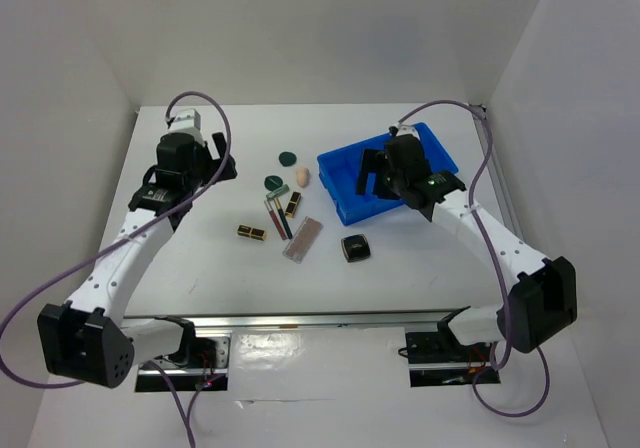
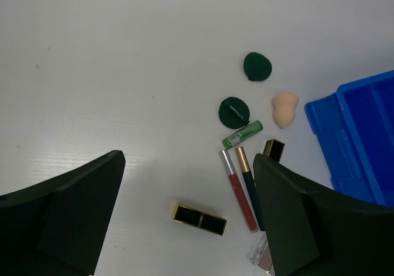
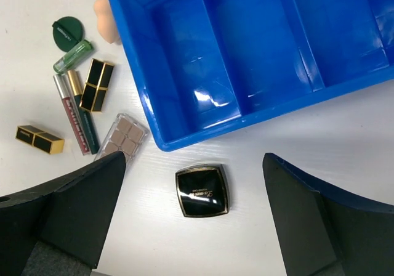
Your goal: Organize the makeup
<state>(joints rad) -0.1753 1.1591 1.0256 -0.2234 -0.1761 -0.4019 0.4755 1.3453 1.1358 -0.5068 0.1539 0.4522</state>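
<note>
A blue tray (image 1: pixel 336 168) of glossy plastic sits flat on the white worktop (image 1: pixel 200 258), toward its far right corner and turned at an angle to the worktop's edges. From the right wrist view, the tray (image 3: pixel 178 54) shows straight inner walls splitting it into side-by-side compartments, with light glinting off its floor, and one rounded corner pointing toward the near edge. From the left wrist view only one end of the tray (image 2: pixel 363 134) is seen. Plain white walls (image 1: pixel 330 38) enclose the worktop on the left, far and right sides. A metal rail (image 1: pixel 300 318) runs along the near edge.
</note>
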